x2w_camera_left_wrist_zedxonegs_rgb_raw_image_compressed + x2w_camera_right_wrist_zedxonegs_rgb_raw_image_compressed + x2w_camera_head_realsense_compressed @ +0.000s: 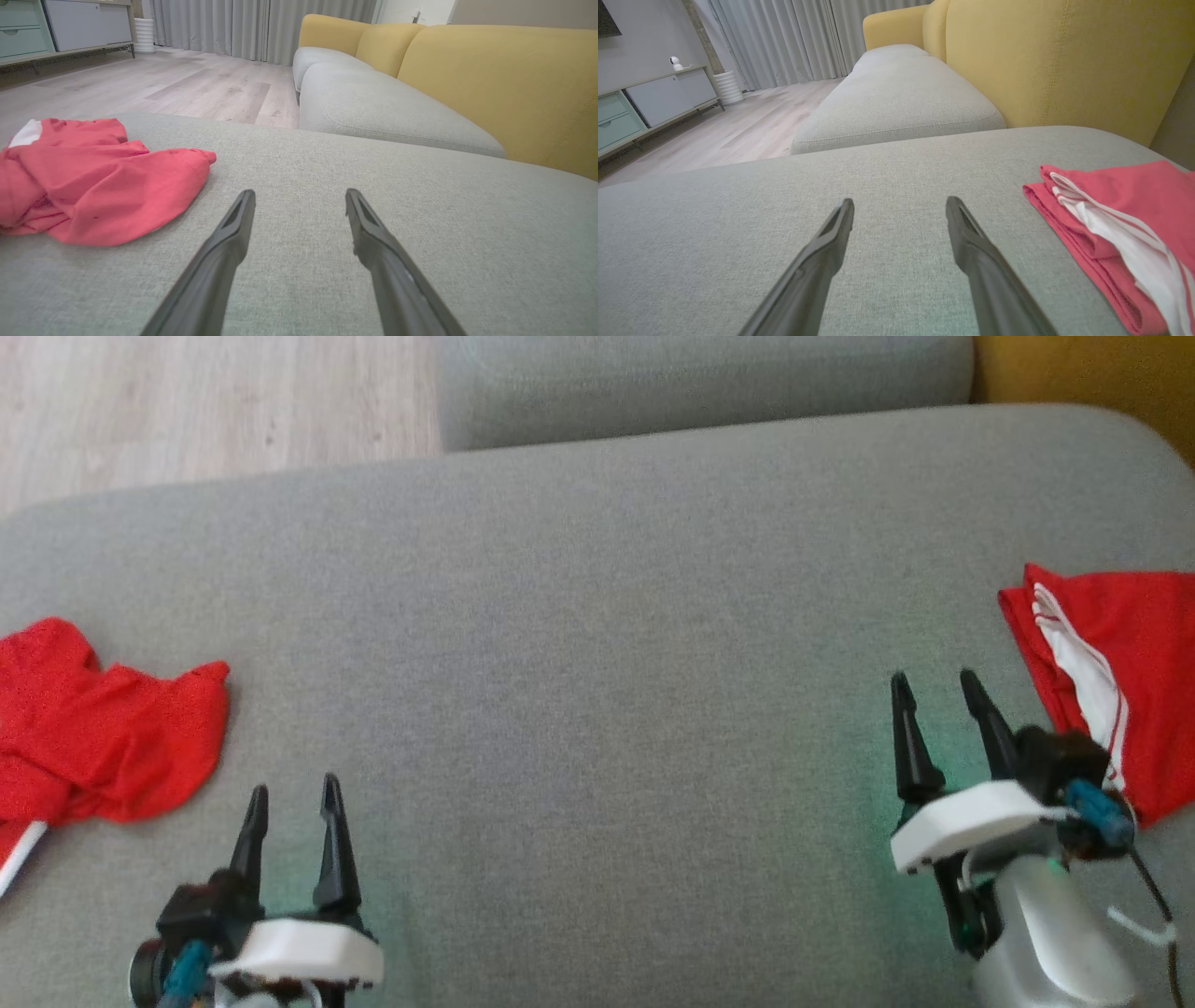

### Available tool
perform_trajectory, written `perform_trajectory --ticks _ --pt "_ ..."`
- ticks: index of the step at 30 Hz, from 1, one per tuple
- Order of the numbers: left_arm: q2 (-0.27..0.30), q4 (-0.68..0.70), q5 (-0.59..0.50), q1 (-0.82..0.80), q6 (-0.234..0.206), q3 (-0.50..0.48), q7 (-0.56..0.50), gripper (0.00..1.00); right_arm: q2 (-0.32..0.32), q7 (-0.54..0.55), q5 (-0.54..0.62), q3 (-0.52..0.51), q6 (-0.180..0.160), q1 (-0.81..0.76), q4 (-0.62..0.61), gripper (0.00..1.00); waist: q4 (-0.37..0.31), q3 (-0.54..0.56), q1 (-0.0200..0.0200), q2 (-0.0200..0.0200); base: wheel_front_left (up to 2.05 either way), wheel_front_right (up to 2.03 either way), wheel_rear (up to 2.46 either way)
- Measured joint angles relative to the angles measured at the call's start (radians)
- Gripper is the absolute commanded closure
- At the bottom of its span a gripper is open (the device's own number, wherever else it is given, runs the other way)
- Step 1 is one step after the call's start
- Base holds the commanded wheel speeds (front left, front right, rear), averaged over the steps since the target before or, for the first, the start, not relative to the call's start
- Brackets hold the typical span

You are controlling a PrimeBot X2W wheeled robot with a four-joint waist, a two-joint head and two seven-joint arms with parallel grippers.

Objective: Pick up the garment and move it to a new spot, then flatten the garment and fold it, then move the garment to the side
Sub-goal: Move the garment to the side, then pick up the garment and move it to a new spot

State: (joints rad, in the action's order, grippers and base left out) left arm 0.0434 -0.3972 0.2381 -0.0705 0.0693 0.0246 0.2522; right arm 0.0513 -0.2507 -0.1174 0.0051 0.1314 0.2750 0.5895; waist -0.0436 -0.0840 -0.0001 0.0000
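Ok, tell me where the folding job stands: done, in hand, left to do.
Done, it seems: a folded red garment lies at the right edge of the grey cushion. In hand: nothing; the left end effector and right end effector are both open and empty. Left: a crumpled red garment at the left, not yet picked up, flattened, folded or set aside.

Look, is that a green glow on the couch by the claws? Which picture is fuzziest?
Head view: yes, a greenish glow tints the grey cushion beside the right claw, fainter by the left claw; this view is the fuzziest. Left wrist view: sharper, but the crumpled red garment looks pinker. Right wrist view: cushion weave crisp, fingers soft near the lens.
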Motion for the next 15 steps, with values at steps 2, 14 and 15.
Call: perform_trajectory --ticks 2,14,15 --pt "0.000 0.001 0.000 0.019 -0.004 -0.004 0.000 0.00 0.000 0.000 -0.012 0.005 0.000 -0.020 0.000 0.00 0.002 0.017 0.0000 0.0000 0.00 0.00 0.00" --pt "0.000 0.014 0.010 0.071 -0.018 -0.004 0.000 0.00 0.000 0.000 -0.050 0.055 0.000 -0.045 0.004 0.00 0.017 0.064 0.0000 0.0000 0.00 0.00 0.00" --pt "0.000 0.014 0.010 0.072 -0.018 -0.003 0.000 0.00 0.000 0.000 -0.050 0.055 0.000 -0.045 0.004 0.00 0.020 0.063 0.0001 0.0000 0.00 0.00 0.00"
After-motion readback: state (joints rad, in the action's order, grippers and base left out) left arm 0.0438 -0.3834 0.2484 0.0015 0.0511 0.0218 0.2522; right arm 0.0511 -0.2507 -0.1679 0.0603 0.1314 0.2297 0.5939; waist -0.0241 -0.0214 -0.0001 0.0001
